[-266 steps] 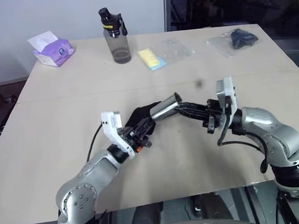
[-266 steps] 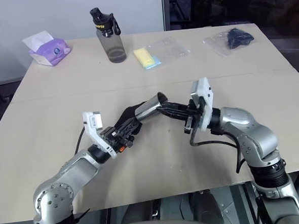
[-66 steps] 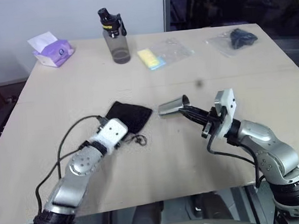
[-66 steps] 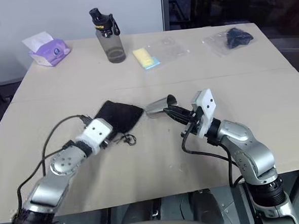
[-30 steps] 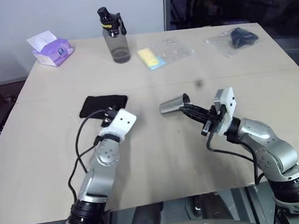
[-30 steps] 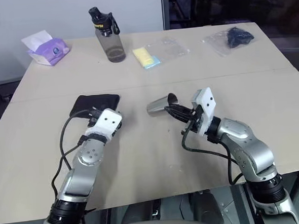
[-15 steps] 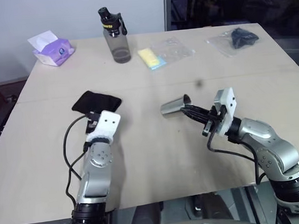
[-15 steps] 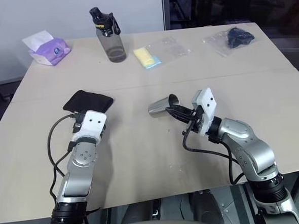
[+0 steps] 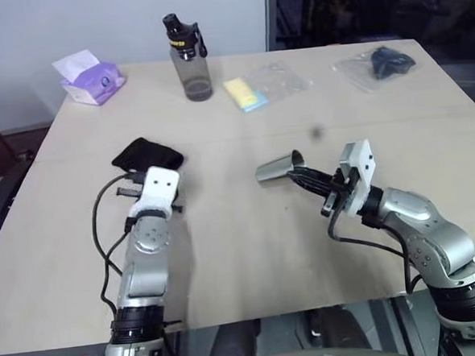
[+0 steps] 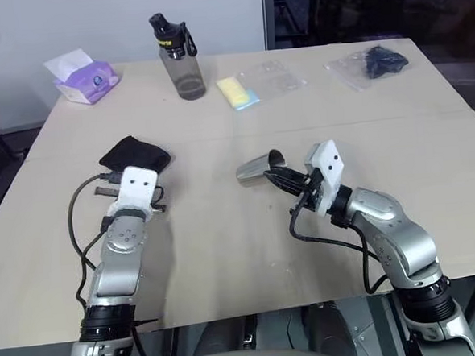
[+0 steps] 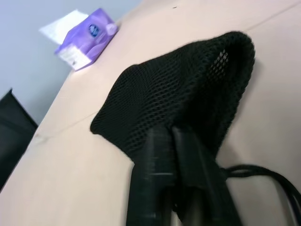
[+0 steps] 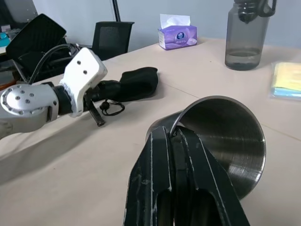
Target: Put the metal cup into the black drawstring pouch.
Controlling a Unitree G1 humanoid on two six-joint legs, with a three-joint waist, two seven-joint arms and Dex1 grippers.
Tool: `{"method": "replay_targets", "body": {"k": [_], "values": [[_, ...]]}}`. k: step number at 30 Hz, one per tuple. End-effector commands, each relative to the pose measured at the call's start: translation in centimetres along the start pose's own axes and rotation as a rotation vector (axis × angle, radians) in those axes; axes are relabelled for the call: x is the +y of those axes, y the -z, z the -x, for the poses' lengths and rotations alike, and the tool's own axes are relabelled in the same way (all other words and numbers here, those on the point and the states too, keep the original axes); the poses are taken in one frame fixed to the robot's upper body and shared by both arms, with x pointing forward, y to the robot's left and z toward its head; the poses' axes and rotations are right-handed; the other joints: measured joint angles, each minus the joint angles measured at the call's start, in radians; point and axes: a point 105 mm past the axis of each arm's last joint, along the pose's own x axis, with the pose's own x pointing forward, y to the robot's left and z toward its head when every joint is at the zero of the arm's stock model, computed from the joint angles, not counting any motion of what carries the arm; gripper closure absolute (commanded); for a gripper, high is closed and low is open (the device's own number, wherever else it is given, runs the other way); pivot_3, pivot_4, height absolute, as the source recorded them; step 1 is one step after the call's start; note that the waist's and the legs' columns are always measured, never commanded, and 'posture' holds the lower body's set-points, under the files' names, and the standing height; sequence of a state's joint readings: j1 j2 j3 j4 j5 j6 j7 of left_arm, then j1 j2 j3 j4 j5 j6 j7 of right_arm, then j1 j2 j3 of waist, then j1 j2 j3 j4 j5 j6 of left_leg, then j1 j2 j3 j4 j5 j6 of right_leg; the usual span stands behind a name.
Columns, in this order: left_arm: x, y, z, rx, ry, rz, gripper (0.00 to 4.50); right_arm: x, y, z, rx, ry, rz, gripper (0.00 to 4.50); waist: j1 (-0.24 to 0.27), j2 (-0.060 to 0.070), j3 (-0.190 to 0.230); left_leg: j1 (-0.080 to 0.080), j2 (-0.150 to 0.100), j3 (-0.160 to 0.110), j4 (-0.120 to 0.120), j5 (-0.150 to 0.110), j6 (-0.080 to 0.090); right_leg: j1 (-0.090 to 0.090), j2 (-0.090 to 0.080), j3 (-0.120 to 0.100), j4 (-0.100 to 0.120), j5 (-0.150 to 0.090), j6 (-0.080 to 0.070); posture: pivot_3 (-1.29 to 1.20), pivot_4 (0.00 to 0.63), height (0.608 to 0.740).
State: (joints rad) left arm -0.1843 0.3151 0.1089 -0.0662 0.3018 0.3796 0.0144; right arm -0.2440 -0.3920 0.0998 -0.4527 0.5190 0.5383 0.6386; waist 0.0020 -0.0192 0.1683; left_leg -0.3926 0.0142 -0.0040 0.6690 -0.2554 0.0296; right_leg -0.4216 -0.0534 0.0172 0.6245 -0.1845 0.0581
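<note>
the metal cup (image 12: 221, 136), shiny and tapered, lay on its side with its rim pinched between the right gripper's fingers (image 12: 188, 179). the black drawstring pouch (image 11: 178, 94), soft mesh, bunched up, sat clamped between the left gripper's fingers (image 11: 164, 165).

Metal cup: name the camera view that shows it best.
The right wrist view: the metal cup is close, its open mouth and shiny inside plain, with the right tool shut on its rim. Both eye views show it small, lying sideways and held. The left wrist view shows the black drawstring pouch instead.
</note>
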Motion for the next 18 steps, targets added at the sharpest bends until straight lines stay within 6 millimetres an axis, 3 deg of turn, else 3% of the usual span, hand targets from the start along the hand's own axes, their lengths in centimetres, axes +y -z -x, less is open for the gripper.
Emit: {"method": "replay_targets", "body": {"k": [1,6,11,14,18], "values": [[-0.9,1.2,0.1,0.051,0.044,0.030,4.44,0.2,-1.3,0.2,-0.052,0.002,0.040,4.50,0.000,0.000,0.000,0.000,0.000,0.000,0.000,0.000,0.000,0.000,0.000,0.000,0.000,-0.001,0.001,0.00,0.150,0.740],[-1.0,0.2,0.2,0.018,0.077,0.121,4.44,0.2,-1.4,0.1,-0.057,0.000,0.045,4.50,0.001,0.000,0.000,0.000,-0.001,0.000,0.000,0.000,0.000,0.001,-0.001,0.000,0.000,0.001,-0.002,0.00,0.150,0.740],[-1.7,-3.4,0.7,-0.068,0.170,0.308,4.44,0.6,-2.4,-0.8,-0.083,-0.024,0.068,4.50,0.005,-0.001,0.000,-0.002,-0.001,-0.001,0.000,0.000,0.000,0.000,-0.001,0.000,-0.001,0.001,-0.002,0.00,0.150,0.740],[-2.6,-5.9,1.0,-0.075,0.272,0.521,4.44,1.1,-3.1,-1.9,-0.112,-0.046,0.072,4.50,0.004,-0.004,0.002,-0.003,-0.001,-0.001,0.001,0.000,0.000,0.000,-0.001,0.000,-0.002,0.002,-0.002,0.00,0.150,0.740],[-2.6,-8.7,1.5,-0.103,0.395,0.610,4.44,1.2,-3.8,-3.7,-0.159,-0.047,0.073,4.50,-0.009,-0.005,0.003,-0.003,-0.001,-0.003,0.001,0.000,0.000,0.000,0.000,-0.002,-0.002,0.003,0.001,0.00,0.150,0.740]]}}
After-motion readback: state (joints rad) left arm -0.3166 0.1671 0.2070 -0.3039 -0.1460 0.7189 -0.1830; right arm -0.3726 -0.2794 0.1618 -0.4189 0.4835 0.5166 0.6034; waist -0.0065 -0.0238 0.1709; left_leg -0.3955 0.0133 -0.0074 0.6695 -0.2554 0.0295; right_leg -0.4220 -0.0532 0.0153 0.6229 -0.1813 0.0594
